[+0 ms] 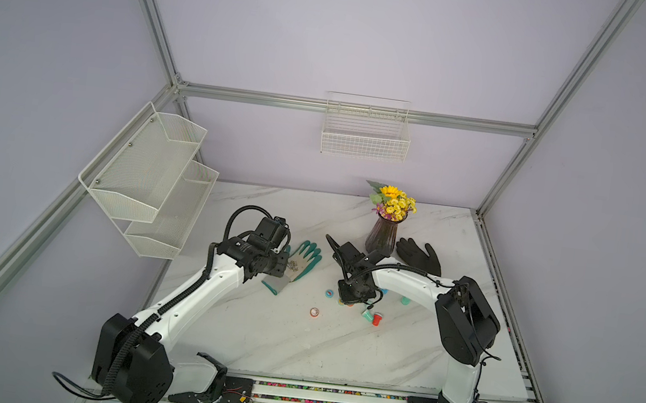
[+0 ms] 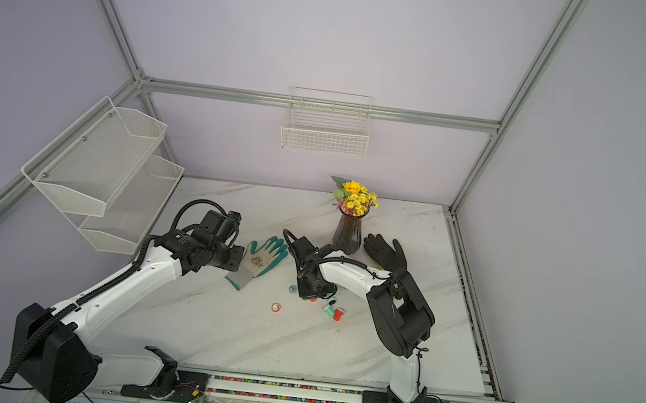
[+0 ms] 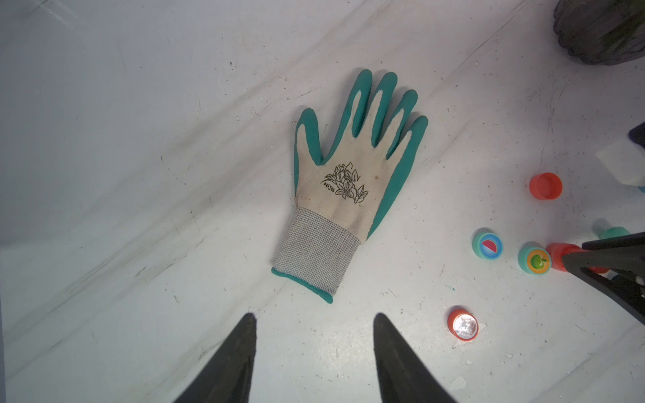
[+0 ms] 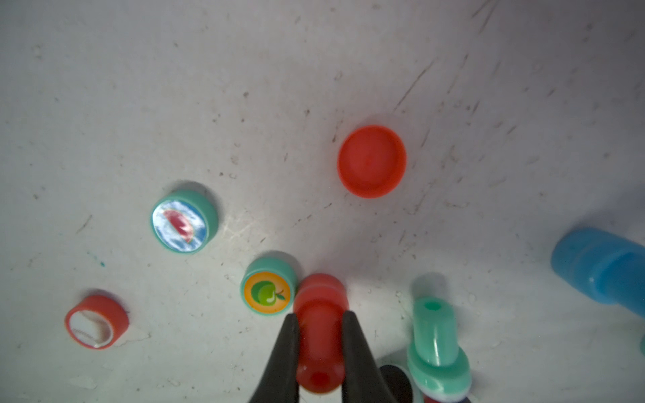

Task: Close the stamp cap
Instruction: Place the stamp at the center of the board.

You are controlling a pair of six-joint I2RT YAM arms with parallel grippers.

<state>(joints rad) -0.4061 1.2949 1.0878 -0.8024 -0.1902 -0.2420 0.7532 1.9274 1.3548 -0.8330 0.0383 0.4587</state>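
My right gripper (image 4: 319,319) is shut on a red stamp (image 4: 319,307), gripping its narrow handle just above the white marble table (image 4: 314,69). The stamp's wide end points away from the wrist. A red cap (image 4: 371,161) lies apart from it on the table, hollow side up. In the left wrist view the same cap (image 3: 545,186) and held stamp (image 3: 558,256) show at the edge. In a top view the right gripper (image 1: 349,300) points down among the small stamps. My left gripper (image 3: 314,316) hangs open and empty near the cuff of a teal-and-cream glove (image 3: 349,181).
Around the held stamp stand a teal watermelon stamp (image 4: 183,221), a teal apple stamp (image 4: 268,288) and a red one (image 4: 96,322). A teal stamp (image 4: 436,345) and a blue one (image 4: 600,265) lie nearby. A flower vase (image 1: 382,235) and black glove (image 1: 419,256) sit behind.
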